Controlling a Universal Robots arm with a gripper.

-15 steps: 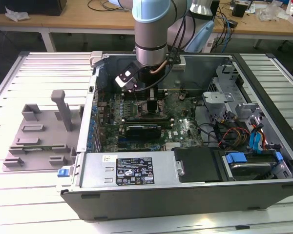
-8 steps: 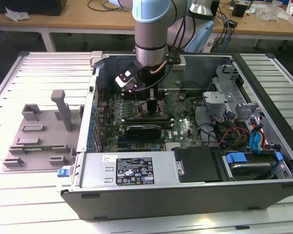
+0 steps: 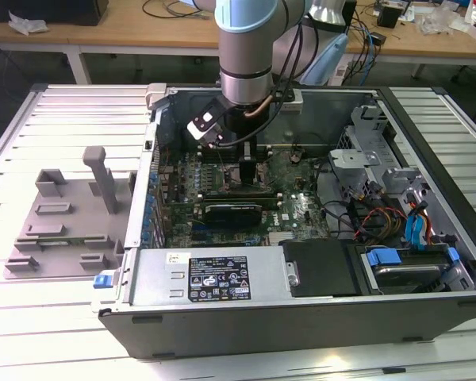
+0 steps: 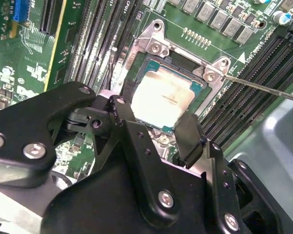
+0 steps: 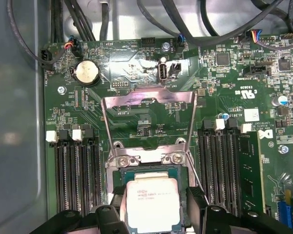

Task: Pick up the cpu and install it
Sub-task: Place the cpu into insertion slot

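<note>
Cpu (image 4: pixel 163 100) lies flat, lid up, square in its socket (image 4: pixel 152 41), flanked by the pincer (image 4: pixel 154 117), grip unclear.

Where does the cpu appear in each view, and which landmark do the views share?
Exterior view: hidden; the gripper stands over its place in the computer case.
Second wrist view: the cpu lies in the socket, beside the metal frame.
First wrist view: the cpu, also in the socket, beside that frame.
Shared landmark: the frame's two screws.
</note>
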